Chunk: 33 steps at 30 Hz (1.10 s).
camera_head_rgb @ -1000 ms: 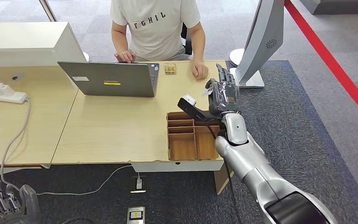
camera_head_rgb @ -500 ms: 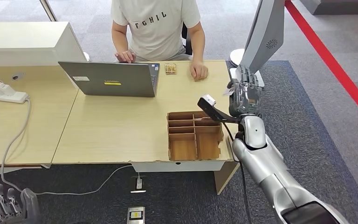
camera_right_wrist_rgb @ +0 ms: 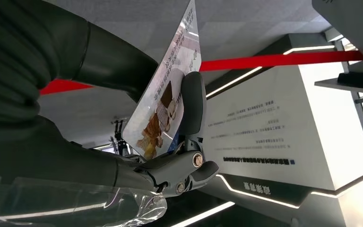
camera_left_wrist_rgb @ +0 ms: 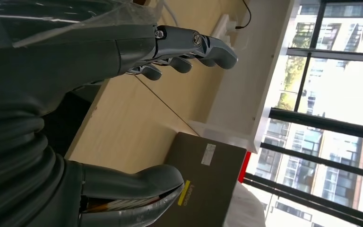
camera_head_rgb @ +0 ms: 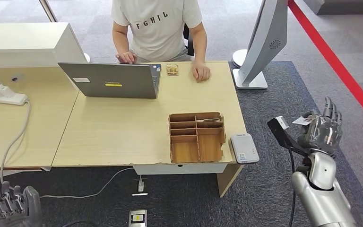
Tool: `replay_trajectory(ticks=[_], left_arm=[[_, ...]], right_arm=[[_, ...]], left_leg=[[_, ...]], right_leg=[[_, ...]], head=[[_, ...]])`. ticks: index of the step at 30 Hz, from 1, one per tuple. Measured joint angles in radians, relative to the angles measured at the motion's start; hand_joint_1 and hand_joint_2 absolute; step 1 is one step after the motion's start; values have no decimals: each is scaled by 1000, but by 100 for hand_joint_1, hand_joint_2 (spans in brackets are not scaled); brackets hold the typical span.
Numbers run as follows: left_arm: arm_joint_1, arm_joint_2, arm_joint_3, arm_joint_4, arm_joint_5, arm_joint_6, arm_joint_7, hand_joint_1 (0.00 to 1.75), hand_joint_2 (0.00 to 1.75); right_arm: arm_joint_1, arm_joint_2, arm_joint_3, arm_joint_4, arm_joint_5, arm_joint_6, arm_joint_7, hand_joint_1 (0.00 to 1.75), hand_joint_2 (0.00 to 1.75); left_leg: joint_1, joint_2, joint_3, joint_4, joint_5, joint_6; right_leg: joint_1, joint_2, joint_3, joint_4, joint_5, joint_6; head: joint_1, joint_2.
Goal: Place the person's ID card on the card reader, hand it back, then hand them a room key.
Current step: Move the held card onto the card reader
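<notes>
Beyond desk [camera_head_rgb: 123,127], ID card [camera_right_wrist_rgb: 168,90] between right hand [camera_head_rgb: 322,130] fingers [camera_right_wrist_rgb: 193,101]

Glossy ID card [camera_right_wrist_rgb: 168,90] (matt wood-look table [camera_head_rgb: 118,127])

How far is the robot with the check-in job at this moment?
Done: the right hand holds the ID card, pinched between thumb and fingers, out over the carpet beside the desk. In hand: bringing it to the card reader on the desk corner, which has nothing on it. Left: reading the card, returning it to the person, then handing over a room key. The left hand hangs low, holding nothing.
</notes>
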Motion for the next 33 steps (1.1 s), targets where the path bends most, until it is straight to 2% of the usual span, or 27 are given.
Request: replay_trajectory(ticks=[4,8,17,25,27,30,33], left_arm=[[-18,10,-6,14,4,0,0,0,175],[-21,12,-6,23,15,0,0,0,175],[-22,13,-3,37,16,0,0,0,175],[-23,13,-3,39,12,0,0,0,175],[-23,13,-3,42,9,0,0,0,175],[-11,7,2,44,-14,0,0,0,175],[-3,1,5,44,-24,0,0,0,175]], right_arm=[[67,-17,-63,-77,9,2,-15,175,175],[126,-23,-86,-149,5,-1,-33,175,175],[222,-12,-47,-232,-168,-131,-90,175,175],[228,-4,-20,-251,-199,-138,-116,175,175],[227,4,8,-266,-208,-132,-128,175,175],[212,56,126,-279,-281,-109,-198,175,175],[192,96,189,-245,-325,-106,-249,175,175]], left_leg=[[0,0,0,0,0,0],[0,0,0,0,0,0],[0,0,-1,-1,0,0],[0,0,-1,-1,0,0],[0,0,0,-1,0,0],[0,0,0,-1,0,0],[1,0,0,-1,0,0]], right_leg=[[0,0,0,0,0,0],[0,0,0,0,0,0],[0,0,1,0,0,0],[0,0,1,0,0,0],[0,0,1,1,0,0],[0,0,2,1,0,0],[0,0,2,1,0,0]], head=[[0,0],[0,0],[0,0],[0,0],[0,0],[0,0],[0,0]])
